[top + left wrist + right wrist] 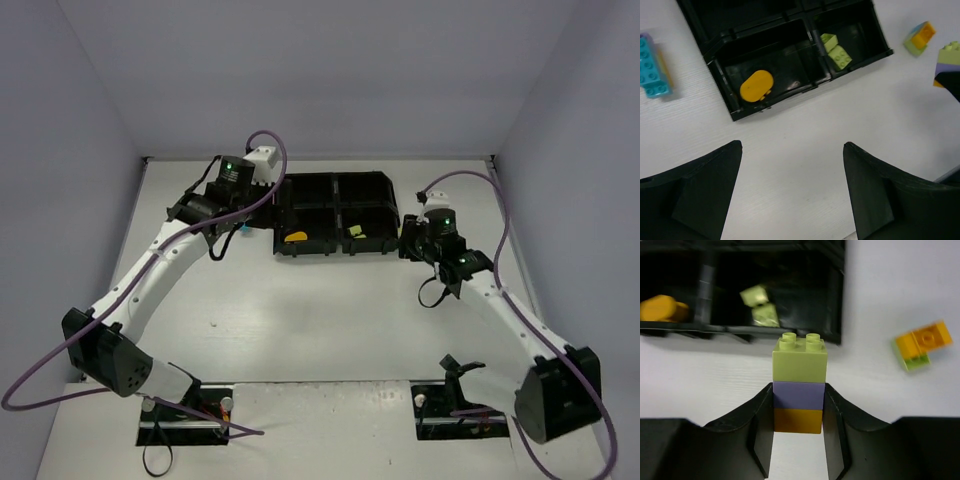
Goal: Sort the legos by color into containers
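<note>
Three stacked bricks pinched in the right claw

Right gripper [799, 412] is closed on a stack of legos [800, 367]: lime green on top, purple in the middle, orange at the bottom, with the fingers pressing the purple and orange bricks from both sides. It sits over the white table [715, 375], just in front of the black tray [837, 300]. Left gripper [792, 192] hangs wide open above bare table, holding nothing, near the tray's front-left corner. Of the tray's two near compartments, the left holds an orange rounded piece [756, 86] and the right holds two lime green bricks [836, 50]. A cyan brick [652, 67] lies left of the tray; an orange-on-green pair [920, 37] lies to its right
</note>
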